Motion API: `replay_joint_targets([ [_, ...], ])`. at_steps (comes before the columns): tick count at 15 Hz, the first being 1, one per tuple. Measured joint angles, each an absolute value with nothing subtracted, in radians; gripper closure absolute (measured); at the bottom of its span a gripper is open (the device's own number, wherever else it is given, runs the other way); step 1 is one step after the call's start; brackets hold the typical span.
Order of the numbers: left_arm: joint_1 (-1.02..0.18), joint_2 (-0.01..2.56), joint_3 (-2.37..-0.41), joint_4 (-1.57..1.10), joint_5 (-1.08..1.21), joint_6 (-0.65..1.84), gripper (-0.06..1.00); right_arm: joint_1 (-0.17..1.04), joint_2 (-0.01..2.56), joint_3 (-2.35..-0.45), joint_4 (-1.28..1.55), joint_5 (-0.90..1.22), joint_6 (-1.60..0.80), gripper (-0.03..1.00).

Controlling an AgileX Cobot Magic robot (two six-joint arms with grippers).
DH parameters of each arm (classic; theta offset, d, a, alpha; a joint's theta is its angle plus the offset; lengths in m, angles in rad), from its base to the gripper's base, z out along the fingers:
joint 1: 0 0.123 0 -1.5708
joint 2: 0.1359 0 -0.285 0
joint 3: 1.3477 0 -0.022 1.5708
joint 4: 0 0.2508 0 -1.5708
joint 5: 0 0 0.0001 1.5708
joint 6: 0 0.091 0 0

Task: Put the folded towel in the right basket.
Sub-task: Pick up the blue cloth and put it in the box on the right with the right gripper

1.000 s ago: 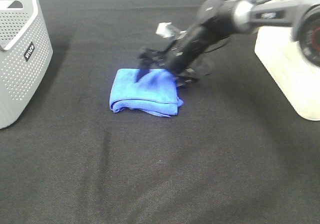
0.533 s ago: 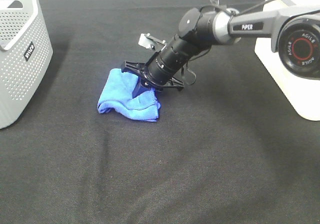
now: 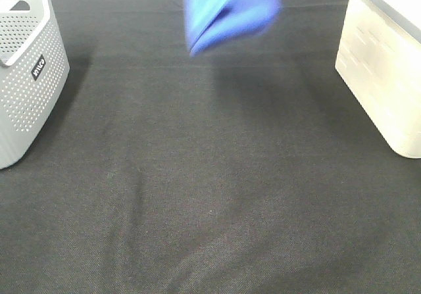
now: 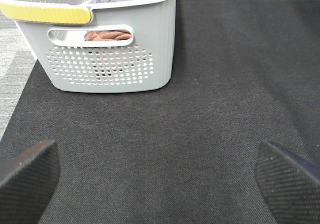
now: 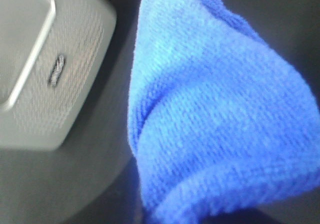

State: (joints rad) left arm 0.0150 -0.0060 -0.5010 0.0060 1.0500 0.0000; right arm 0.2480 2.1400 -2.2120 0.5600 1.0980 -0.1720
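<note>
Towel aloft! Folded blue towel [image 3: 230, 8] hung blurred above the black desk [image 3: 210, 189], touching nothing below, well apart from the cream basket [image 3: 385, 77] and not in it. Right pincer was clamped on the towel, its fingers hidden under cloth that filled the right wrist view. Across the desk from the cream basket stood the gray perforated basket [image 3: 26, 77], a brown cloth [image 4: 107, 35] showing through its handle slot. Left pincer [image 4: 160, 181] gaped wide, gripping nothing, high over bare desk and facing that gray basket.
</note>
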Motion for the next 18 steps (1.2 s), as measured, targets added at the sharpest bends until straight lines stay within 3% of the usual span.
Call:
replay_joint_targets([
  [3,0.015,-0.006,-0.501,0.006,1.05,0.0,-0.04,-0.01,2.017,-2.258,0.533,1.108,-0.172,0.81],
  [4,0.015,-0.006,-0.501,0.006,1.05,0.0,-0.04,-0.01,2.017,-2.258,0.533,1.108,-0.172,0.81],
  [9,0.015,-0.006,-0.501,0.006,1.05,0.0,-0.04,-0.348,2.048,-2.259,0.474,1.079,-0.141,0.81],
  [13,0.015,-0.006,-0.501,0.006,1.05,0.0,-0.04,-0.399,2.174,-2.259,0.409,1.079,-0.129,0.8],
  [14,0.015,-0.006,-0.501,0.006,1.05,0.0,-0.04,-0.393,2.198,-2.259,0.378,1.094,-0.127,0.64],
  [16,0.015,-0.006,-0.501,0.006,1.05,0.0,-0.04,-0.38,2.222,-2.259,0.309,1.142,-0.126,0.18],
  [18,0.015,-0.006,-0.501,0.006,1.05,0.0,-0.04,-0.379,2.221,-2.259,0.293,1.174,-0.114,0.02],
])
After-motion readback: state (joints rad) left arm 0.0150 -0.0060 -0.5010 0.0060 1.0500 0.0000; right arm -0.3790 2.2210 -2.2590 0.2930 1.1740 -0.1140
